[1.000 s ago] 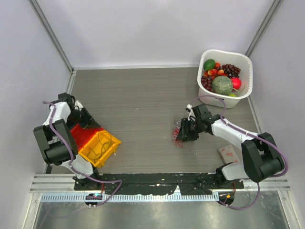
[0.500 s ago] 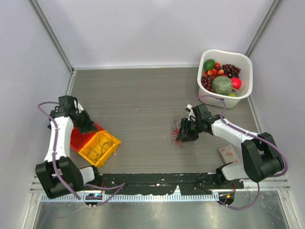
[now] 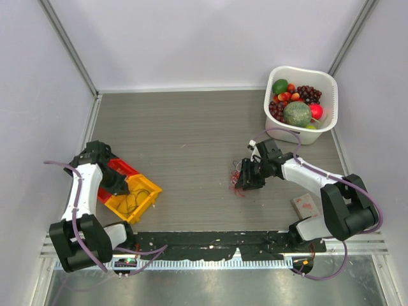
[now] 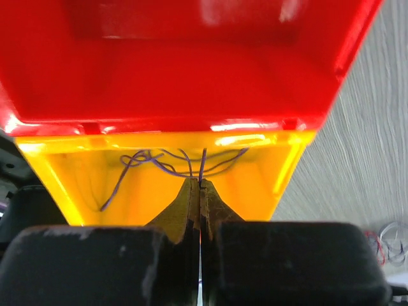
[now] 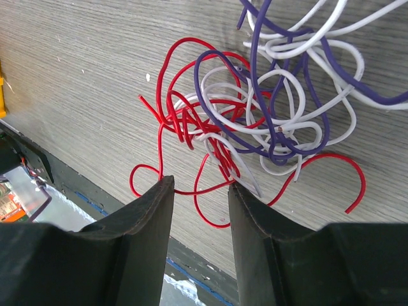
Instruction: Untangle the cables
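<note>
The cables (image 3: pixel 237 181) are a small tangle of red, white and purple wires on the table right of centre. In the right wrist view the tangle (image 5: pixel 268 121) lies just beyond my right gripper (image 5: pixel 201 185), which is open with one red loop (image 5: pixel 217 224) between its fingers. From above, that gripper (image 3: pixel 245 181) sits over the tangle. My left gripper (image 4: pixel 201 183) is shut on a thin purple wire (image 4: pixel 159 162) that lies in a yellow bin (image 4: pixel 268 172). From above, the left gripper (image 3: pixel 122 188) is over the yellow bin (image 3: pixel 148 189).
A red bin (image 3: pixel 121 167) sits against the yellow one on the left and fills the top of the left wrist view (image 4: pixel 191 64). A white basket (image 3: pixel 328 80) of fruit stands at the back right. A small pinkish block (image 3: pixel 306 204) lies near the right arm's base.
My left arm has swung from the back left towards the near side, bringing its gripper over the yellow bin. The right arm and the tangle have hardly moved.
</note>
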`<state>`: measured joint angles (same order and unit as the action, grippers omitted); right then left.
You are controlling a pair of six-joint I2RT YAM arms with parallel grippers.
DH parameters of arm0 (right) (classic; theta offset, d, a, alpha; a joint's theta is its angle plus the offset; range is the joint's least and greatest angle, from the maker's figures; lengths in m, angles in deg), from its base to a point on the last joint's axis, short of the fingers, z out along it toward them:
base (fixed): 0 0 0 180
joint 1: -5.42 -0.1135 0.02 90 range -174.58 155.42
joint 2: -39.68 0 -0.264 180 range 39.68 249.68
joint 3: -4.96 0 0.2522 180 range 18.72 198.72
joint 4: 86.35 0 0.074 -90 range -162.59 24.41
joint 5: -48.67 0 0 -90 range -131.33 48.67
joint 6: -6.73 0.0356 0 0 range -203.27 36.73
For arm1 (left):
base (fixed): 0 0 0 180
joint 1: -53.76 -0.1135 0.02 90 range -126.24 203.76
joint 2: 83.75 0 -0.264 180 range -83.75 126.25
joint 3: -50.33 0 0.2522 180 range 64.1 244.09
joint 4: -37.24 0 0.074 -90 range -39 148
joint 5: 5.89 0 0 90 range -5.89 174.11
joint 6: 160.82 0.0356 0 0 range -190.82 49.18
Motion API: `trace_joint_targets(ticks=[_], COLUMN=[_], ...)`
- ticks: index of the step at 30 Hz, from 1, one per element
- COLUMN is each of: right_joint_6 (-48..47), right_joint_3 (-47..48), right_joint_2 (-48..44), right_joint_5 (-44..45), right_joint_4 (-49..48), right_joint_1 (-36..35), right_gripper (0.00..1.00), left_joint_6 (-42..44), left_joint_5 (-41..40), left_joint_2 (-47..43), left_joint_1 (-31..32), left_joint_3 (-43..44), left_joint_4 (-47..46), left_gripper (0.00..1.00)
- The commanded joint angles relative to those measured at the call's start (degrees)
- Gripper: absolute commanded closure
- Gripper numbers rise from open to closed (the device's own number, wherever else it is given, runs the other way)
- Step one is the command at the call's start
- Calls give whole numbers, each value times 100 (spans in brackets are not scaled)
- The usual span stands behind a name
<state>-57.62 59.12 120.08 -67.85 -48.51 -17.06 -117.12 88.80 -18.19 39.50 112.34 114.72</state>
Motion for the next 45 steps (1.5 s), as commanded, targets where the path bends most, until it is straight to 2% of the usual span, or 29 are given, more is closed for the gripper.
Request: trace_joint_targets(ticks=[1,4,8,9,13,15,18,22,25,31,34,39,42,45], right_joint_6=[45,63,37,45,45,28,28,89,116,177,230,502,713,775], right_joint_3=[240,284,337,337,398,442,547,767,925,1075,1110,987,795,636], right_joint_2=[-139,-235,-332,-341,-359,-367,-332,-349,-367,-315,-288,-384,-657,-955], right_joint_5=[-20,42,130,130,191,261,358,744,955,1360,1378,1088,1053,974], right_joint_4=[27,62,141,176,246,299,387,554,659,914,985,950,950,1081], right_joint_1=[16,15,7,15,7,15,15,16,16,33,68,68,68,60], right_gripper=[55,55,55,55,55,55,55,55,54,49,49,49,49,49], left_joint_6=[-573,-669,-705,-705,-529,-502,-327,191,332,262,306,621,1043,1352], left_joint_5=[-1065,-1383,-1172,-1189,-1304,-1251,-1006,-296,399,681,1033,1657,1764,1624], left_joint_2=[202,238,334,335,-77,-384,-789,-834,-712,280,1201,2993,3795,4323], left_joint_1=[2,11,11,11,11,11,11,221,914,3820,4912,6082,6505,6664], left_joint_3=[149,124,167,202,404,475,606,1010,1204,1670,1976,2828,3286,3559], left_joint_4=[-167,-298,-344,-282,52,166,105,-166,-991,-2265,-2768,-3305,-3270,-3103], left_gripper=[100,100,98,89,44,33,28,29,30,30,29,32,31,30])
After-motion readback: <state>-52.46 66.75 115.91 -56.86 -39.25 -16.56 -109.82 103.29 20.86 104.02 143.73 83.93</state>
